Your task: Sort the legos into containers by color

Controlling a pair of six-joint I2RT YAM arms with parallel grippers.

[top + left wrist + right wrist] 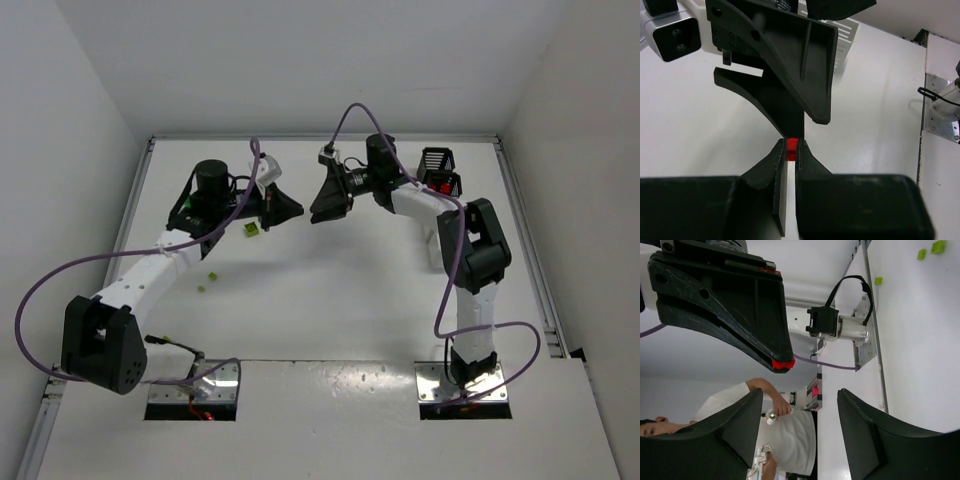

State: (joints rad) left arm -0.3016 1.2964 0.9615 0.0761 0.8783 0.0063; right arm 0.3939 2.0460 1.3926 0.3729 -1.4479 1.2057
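My left gripper (791, 154) is shut on a small red lego (791, 144) pinched at its fingertips. In the top view the left gripper (288, 209) and the right gripper (322, 203) face each other tip to tip above the middle of the table. In the right wrist view the right gripper (800, 407) stands open with nothing between its fingers, and the red lego (782, 362) shows just ahead of them. Lime legos (252, 232) lie on the table. A black container (437, 160) stands at the back right, beside one holding red pieces (444, 187).
Two more lime legos (212, 277) lie near the left arm. A white slatted container (844, 37) shows behind the right gripper. Purple cables loop over both arms. The table's raised rails run along the back and both sides.
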